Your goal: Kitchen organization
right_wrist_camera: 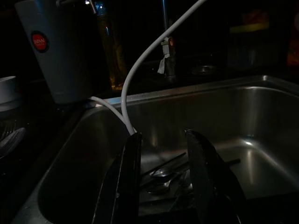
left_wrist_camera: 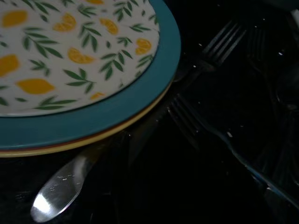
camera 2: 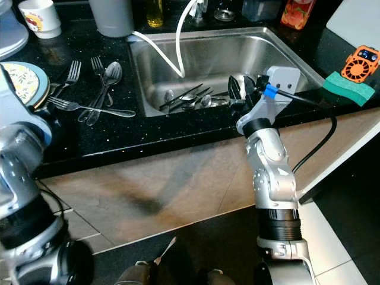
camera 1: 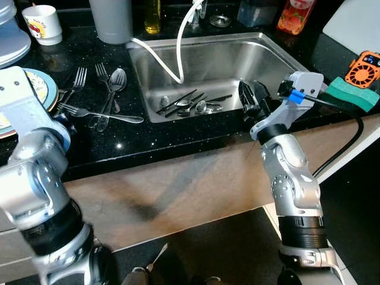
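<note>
Several spoons and chopsticks (camera 1: 190, 104) lie on the bottom of the steel sink (camera 1: 273, 53). My right gripper (camera 1: 252, 95) hovers over the sink's front right part, open, with nothing between its black fingers (right_wrist_camera: 205, 182). Forks and spoons (camera 1: 104, 95) lie loose on the black counter left of the sink. A lemon-patterned plate with a teal rim (left_wrist_camera: 117, 102) sits at the far left, stacked on other plates. My left arm (camera 1: 24, 113) is over the plate's near edge, and a spoon handle (left_wrist_camera: 58, 193) pokes out from under that plate.
A white hose (camera 1: 172, 59) runs from the tap into the sink. A grey container (camera 1: 111, 21), a mug (camera 1: 41, 24) and bottles stand along the back. A green sponge (camera 1: 350, 92) and an orange gadget (camera 1: 363, 68) lie right of the sink. A black cable trails from my right wrist.
</note>
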Motion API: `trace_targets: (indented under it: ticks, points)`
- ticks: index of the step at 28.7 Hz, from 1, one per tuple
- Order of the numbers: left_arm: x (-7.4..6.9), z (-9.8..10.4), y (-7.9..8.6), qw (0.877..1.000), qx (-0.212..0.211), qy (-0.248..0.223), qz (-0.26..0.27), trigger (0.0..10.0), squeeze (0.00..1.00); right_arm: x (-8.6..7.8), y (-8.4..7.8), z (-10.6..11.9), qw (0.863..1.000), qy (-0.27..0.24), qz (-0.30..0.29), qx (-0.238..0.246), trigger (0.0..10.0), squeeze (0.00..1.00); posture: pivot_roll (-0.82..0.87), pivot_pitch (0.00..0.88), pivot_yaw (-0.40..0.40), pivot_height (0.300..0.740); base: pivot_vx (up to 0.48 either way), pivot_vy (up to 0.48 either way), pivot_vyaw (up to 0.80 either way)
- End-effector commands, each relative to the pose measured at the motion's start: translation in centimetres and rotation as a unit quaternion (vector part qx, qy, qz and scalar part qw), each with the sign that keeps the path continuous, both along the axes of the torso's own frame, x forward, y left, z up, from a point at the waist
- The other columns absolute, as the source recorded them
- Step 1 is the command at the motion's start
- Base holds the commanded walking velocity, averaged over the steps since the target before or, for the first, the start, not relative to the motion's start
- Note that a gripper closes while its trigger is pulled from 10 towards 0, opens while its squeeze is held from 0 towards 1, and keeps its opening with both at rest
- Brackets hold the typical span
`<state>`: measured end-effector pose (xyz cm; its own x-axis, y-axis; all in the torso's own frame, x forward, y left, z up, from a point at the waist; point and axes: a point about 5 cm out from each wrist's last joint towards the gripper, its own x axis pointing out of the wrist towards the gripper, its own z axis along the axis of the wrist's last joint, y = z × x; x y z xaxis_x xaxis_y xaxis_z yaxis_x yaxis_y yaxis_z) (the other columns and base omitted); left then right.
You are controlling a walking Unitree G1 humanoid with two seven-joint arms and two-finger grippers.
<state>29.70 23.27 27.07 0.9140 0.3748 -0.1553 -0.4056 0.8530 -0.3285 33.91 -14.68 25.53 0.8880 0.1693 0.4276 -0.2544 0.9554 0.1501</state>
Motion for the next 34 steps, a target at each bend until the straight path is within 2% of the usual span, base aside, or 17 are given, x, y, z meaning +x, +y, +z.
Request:
trace_targets:
  ticks: [1,2,3,4,8,12,13,14,15,17,18,23,27,31,32,33,34]
  points:
    - [0.3,-0.9,-0.1,0.999,-0.029,0.014,-0.005,10.0,0.0,0.1,-0.2,-0.2,1.0,0.0,-0.003,0.005,10.0,0.0,0.2,0.172,-0.058,0.74,0.0,0.0,0.0]
    - [0.8,-1.2,-0.4,0.998,-0.06,0.015,-0.022,10.0,0.0,0.1,-0.2,-0.1,1.0,-0.001,-0.003,0.005,10.0,0.0,0.2,0.17,-0.058,0.74,0.0,0.0,0.0]
    - [0.8,-1.2,-0.4,0.998,-0.06,0.015,-0.022,10.0,0.0,0.1,-0.2,-0.1,1.0,-0.001,-0.003,0.005,10.0,0.0,0.2,0.17,-0.058,0.74,0.0,0.0,0.0]
    - [1.2,-1.5,-0.6,0.996,-0.083,0.02,-0.037,10.0,0.0,0.1,-0.2,-0.1,1.0,-0.002,-0.003,0.005,10.0,0.0,0.2,0.17,-0.058,0.74,0.0,0.0,0.0]
    - [1.8,-2.4,-1.1,0.992,-0.108,0.033,-0.053,10.0,0.0,0.0,-0.3,0.0,1.0,-0.004,-0.005,0.005,10.0,0.0,0.2,0.17,-0.058,0.74,0.0,0.0,0.0]
    - [2.8,-3.3,-0.8,0.989,-0.135,0.036,-0.048,10.0,0.0,-0.2,-0.7,0.1,1.0,-0.005,-0.011,0.004,10.0,0.0,0.17,0.166,-0.053,0.74,0.0,0.0,0.0]
    - [3.2,-3.3,-0.5,0.99,-0.133,0.033,-0.044,6.4,0.0,-0.2,-0.7,0.1,1.0,-0.005,-0.012,0.004,10.0,0.0,0.17,0.165,-0.053,0.74,0.0,0.0,0.0]
    - [3.2,-3.3,-0.5,0.99,-0.133,0.033,-0.044,6.4,0.0,-0.2,-0.7,0.1,1.0,-0.005,-0.012,0.004,10.0,0.0,0.17,0.165,-0.053,0.74,0.0,0.0,0.0]
    - [3.5,-3.4,-0.3,0.989,-0.137,0.032,-0.04,2.0,0.0,-0.2,-0.7,0.1,1.0,-0.005,-0.012,0.003,10.0,0.0,0.17,0.165,-0.053,0.74,0.0,0.0,0.0]
    - [3.7,-3.4,0.0,0.989,-0.142,0.027,-0.038,2.0,0.0,-0.2,-0.7,0.1,1.0,-0.005,-0.012,0.003,10.0,0.0,0.17,0.165,-0.053,0.74,0.0,0.0,0.0]
    - [4.1,-3.5,0.5,0.988,-0.151,0.022,-0.031,0.0,0.0,-0.2,-0.7,0.2,1.0,-0.007,-0.012,0.003,10.0,0.0,0.16,0.162,-0.052,0.74,0.0,0.0,0.0]
    - [5.0,-3.7,2.0,0.986,-0.163,0.006,-0.014,0.0,0.0,-0.2,-0.8,0.4,1.0,-0.009,-0.013,0.001,10.0,0.0,0.16,0.159,-0.054,0.74,0.0,0.0,0.0]
    - [5.1,-3.4,2.5,0.989,-0.147,-0.005,-0.007,0.0,0.0,-0.2,-0.9,0.4,1.0,-0.01,-0.014,0.0,10.0,0.0,0.15,0.149,-0.055,0.74,0.0,0.0,0.0]
    - [5.5,-1.1,2.4,0.991,-0.112,-0.064,-0.028,0.0,0.0,-0.2,-0.9,0.4,1.0,-0.01,-0.014,0.0,10.0,0.0,0.15,0.146,-0.053,0.74,0.0,0.0,0.0]
    - [5.5,-1.1,2.4,0.991,-0.112,-0.064,-0.028,0.0,0.0,-0.2,-0.9,0.4,1.0,-0.01,-0.014,0.0,10.0,0.0,0.15,0.146,-0.053,0.74,0.0,0.0,0.0]
    - [5.6,0.0,1.8,0.989,-0.108,-0.092,-0.051,10.0,0.0,-0.2,-0.9,0.4,1.0,-0.01,-0.014,0.001,10.0,0.0,0.15,0.146,-0.053,0.74,0.0,0.0,0.0]
    - [5.8,1.4,0.9,0.982,-0.112,-0.126,-0.082,10.0,0.0,-0.3,-0.8,0.4,1.0,-0.01,-0.013,0.001,10.0,0.0,0.15,0.146,-0.053,0.74,0.0,0.0,0.0]
